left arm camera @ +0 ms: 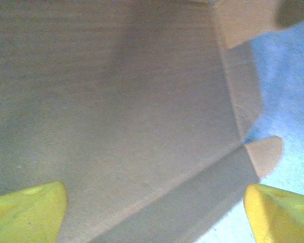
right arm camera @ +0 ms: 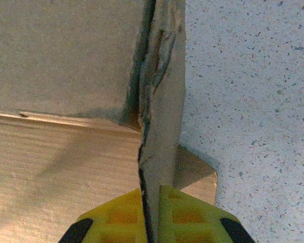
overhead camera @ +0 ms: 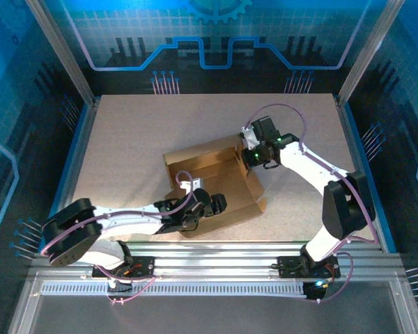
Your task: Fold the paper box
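The paper box [overhead camera: 216, 177] is plain brown cardboard, partly folded, lying mid-table with its back and right walls raised. My left gripper [overhead camera: 212, 204] hovers over the box's near panel. In the left wrist view its yellow fingertips [left arm camera: 30, 212] stand wide apart and open, with the creased box panel [left arm camera: 116, 101] and a small rounded tab close ahead. My right gripper [overhead camera: 248, 157] is at the box's right wall. Seen from the right wrist, that gripper [right arm camera: 154, 205] is shut on the upright edge of the cardboard wall [right arm camera: 164, 76], the box floor [right arm camera: 61, 167] lying to its left.
The speckled beige tabletop [overhead camera: 125, 139] lies open around the box, with bare surface right of the pinched wall [right arm camera: 253, 101]. Metal rails [overhead camera: 216, 250] run along the near edge, and frame posts [overhead camera: 59, 49] and blue panels bound the sides and back.
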`<act>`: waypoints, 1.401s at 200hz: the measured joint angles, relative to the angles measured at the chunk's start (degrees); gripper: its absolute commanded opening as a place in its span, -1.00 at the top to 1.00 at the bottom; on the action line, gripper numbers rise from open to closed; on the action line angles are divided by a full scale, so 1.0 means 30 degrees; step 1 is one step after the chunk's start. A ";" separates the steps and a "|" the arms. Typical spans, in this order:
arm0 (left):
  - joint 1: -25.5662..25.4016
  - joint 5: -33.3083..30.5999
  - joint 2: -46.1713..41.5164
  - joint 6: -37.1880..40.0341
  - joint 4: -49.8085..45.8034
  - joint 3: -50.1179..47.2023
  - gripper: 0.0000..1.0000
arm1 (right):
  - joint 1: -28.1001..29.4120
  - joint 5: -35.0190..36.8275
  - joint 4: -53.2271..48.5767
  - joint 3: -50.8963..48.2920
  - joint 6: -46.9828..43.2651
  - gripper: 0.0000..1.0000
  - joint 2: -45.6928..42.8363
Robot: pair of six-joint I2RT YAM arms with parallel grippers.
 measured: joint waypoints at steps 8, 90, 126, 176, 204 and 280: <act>0.0000 0.0328 -0.0525 0.0663 -0.0619 0.0546 -0.81 | 0.0000 -0.0007 0.0248 -0.0160 -0.0007 0.88 -0.0058; 0.4546 0.5326 -0.3920 0.5093 -0.7176 0.7424 -0.80 | 0.0248 -0.0342 0.1078 -0.0306 -0.0860 0.83 0.0058; 0.7890 0.7104 -0.3490 0.6812 -0.8990 0.9355 -0.81 | 0.0729 -0.0466 0.1486 -0.0240 -0.1151 0.82 0.0277; 1.0112 0.9194 0.0612 0.8699 -0.8655 1.0091 -0.83 | 0.1377 -0.0612 0.1464 0.0488 -0.1668 0.81 0.0954; 1.0404 1.0076 0.2914 0.9377 -0.7599 1.0856 -0.84 | 0.1501 -0.0612 0.1319 0.0663 -0.1887 0.81 0.1020; 1.0907 1.1220 0.6462 1.0178 -0.4422 1.2400 -0.84 | 0.1763 -0.0597 0.1173 0.0736 -0.2033 0.80 0.1042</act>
